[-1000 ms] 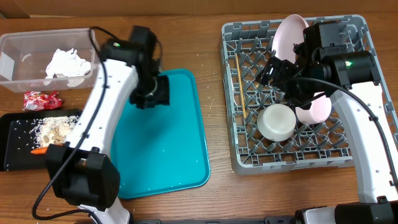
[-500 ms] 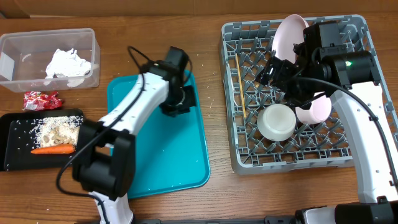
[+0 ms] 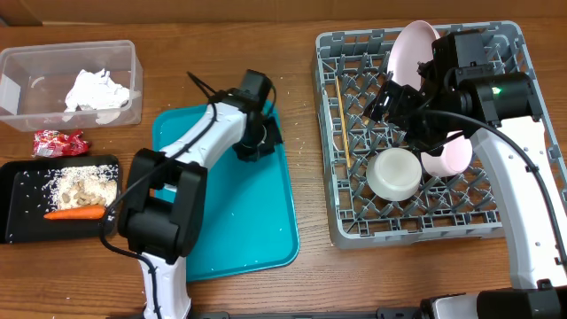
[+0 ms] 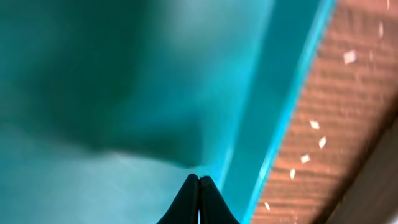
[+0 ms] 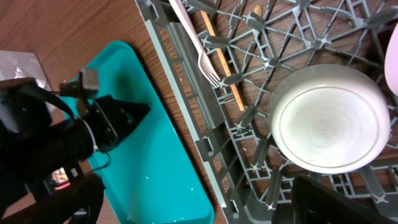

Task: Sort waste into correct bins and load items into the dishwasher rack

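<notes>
Wrapper (image 3: 60, 143) between tub (image 3: 35, 106) and tray (image 3: 19, 208) (in neither)

A brown wooden table (image 3: 306, 133) is carrying everything here, and a flat teal tray (image 3: 239, 221) is lying on it near the middle. To the left of the teal tray, a clear tub (image 3: 35, 97) is sitting towards the far edge and a shallow black tray (image 3: 22, 199) is resting nearer the front. A red wrapper (image 3: 60, 143) is lying on bare wood between those two. To the right of the teal tray, across a strip of bare wood, a large grey rack (image 3: 416, 237) is standing. Small white crumbs (image 4: 314, 124) are lying scattered just beside the teal tray's rim
</notes>
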Available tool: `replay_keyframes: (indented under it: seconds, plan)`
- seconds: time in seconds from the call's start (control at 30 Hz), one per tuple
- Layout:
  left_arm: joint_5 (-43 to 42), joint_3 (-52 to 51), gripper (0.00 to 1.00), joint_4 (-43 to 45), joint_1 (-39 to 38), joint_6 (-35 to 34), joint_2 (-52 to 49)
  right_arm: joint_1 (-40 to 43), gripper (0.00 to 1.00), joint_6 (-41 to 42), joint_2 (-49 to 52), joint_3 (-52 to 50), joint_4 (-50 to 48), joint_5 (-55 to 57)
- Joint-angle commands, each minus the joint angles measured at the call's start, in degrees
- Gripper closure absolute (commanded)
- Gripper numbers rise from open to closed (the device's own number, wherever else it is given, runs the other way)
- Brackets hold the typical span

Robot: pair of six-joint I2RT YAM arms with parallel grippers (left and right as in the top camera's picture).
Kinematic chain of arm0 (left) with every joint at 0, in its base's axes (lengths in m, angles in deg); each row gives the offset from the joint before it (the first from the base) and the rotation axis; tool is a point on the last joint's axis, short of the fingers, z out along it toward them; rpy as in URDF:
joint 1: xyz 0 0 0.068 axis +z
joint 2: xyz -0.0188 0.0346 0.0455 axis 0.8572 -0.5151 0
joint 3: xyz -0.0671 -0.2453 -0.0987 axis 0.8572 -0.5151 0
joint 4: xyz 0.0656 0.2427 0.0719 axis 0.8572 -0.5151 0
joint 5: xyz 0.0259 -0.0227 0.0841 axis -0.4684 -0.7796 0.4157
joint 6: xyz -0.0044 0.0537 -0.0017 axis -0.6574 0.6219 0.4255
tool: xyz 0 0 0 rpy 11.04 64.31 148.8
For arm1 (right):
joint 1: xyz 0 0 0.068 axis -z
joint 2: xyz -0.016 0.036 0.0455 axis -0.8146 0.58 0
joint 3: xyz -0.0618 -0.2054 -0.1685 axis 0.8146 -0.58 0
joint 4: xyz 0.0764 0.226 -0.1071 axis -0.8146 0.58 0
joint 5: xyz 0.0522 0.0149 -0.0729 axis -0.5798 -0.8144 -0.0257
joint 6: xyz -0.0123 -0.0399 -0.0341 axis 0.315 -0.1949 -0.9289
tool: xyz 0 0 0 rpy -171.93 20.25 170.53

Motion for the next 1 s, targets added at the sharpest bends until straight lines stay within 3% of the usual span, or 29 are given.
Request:
replay_keyframes:
  seconds: [0.0,0.4,0.77,0.97]
  plan:
    - [0.9,-0.3,0.96,1.0,1.5,-0.9,-0.4,-0.2,0.00,0.0,-0.5,1.0,-0.2,-0.2]
    - [0.7,-0.3,0.96,9.4,0.9,-1.7,-4.7,-0.2,0.00,0.0,-0.5,1.0,-0.2,-0.3]
    - [0.3,-0.3,0.96,11.3,0.9,-1.7,-7.9,-0.2,0.00,0.0,-0.5,1.0,-0.2,-0.2]
    - [-2.6,-0.3,0.96,11.2,0.6,2.4,-7.9,-0.2,0.00,0.0,-0.5,1.0,-0.2,-0.2]
